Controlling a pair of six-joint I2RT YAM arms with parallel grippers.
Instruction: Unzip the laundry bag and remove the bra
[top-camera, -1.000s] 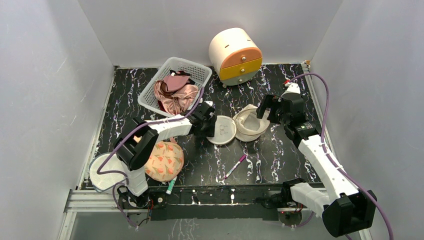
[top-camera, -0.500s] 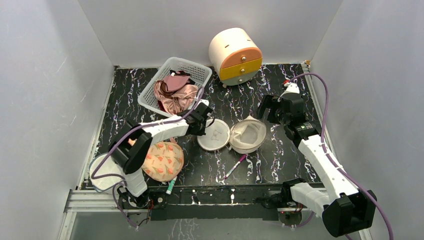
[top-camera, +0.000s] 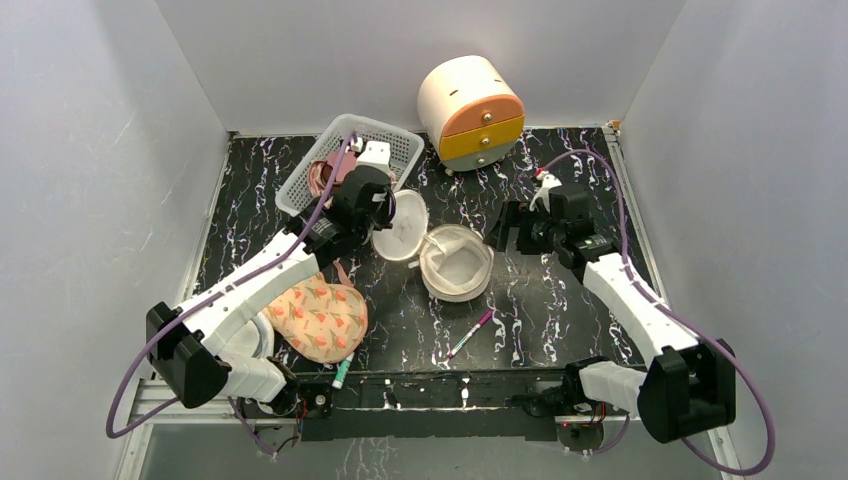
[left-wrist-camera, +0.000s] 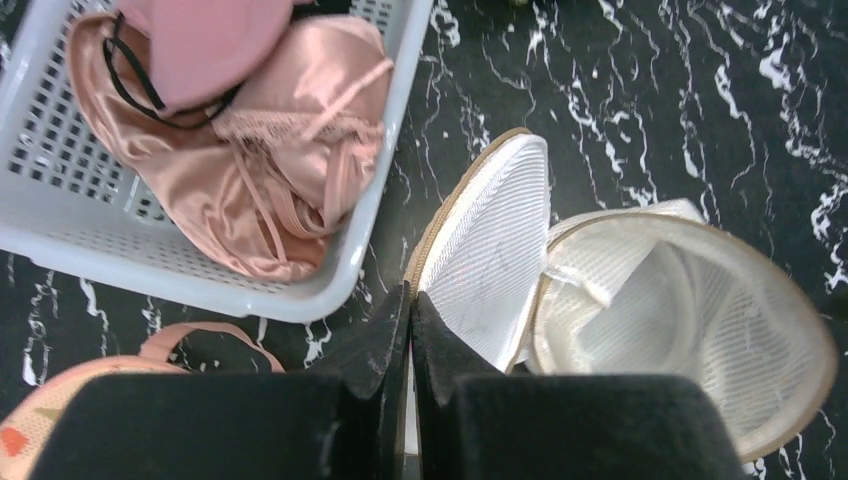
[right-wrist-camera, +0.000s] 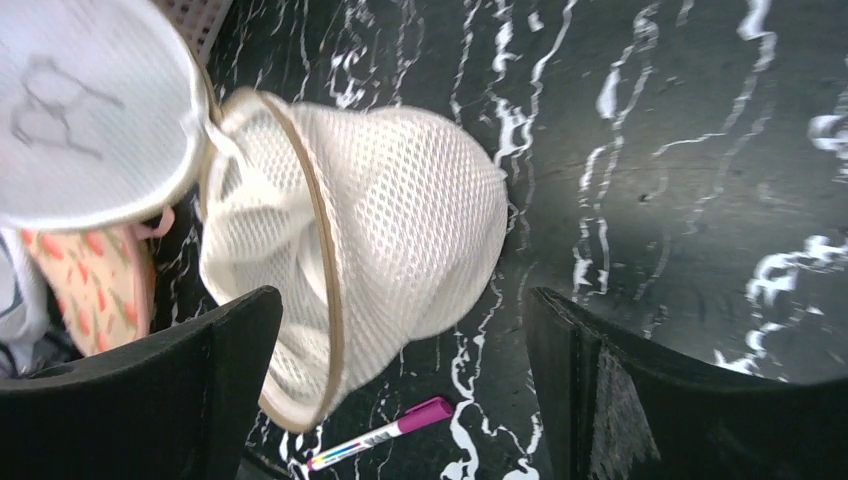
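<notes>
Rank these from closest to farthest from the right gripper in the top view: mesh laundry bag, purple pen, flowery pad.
1. The laundry bag, right beside the right gripper, on its left.
2. The purple pen, farther toward the front.
3. The flowery pad, far off on the left side.

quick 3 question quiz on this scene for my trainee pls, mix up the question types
1. True or false: the laundry bag is zipped shut.
2. Which is shut on the bag's lid, the left tool or the right tool?
3. The white lattice basket holds: A pink garments, B a pen, C nothing.

Key: 1 false, the lid stands open. 2 left tool. 3 A.
</notes>
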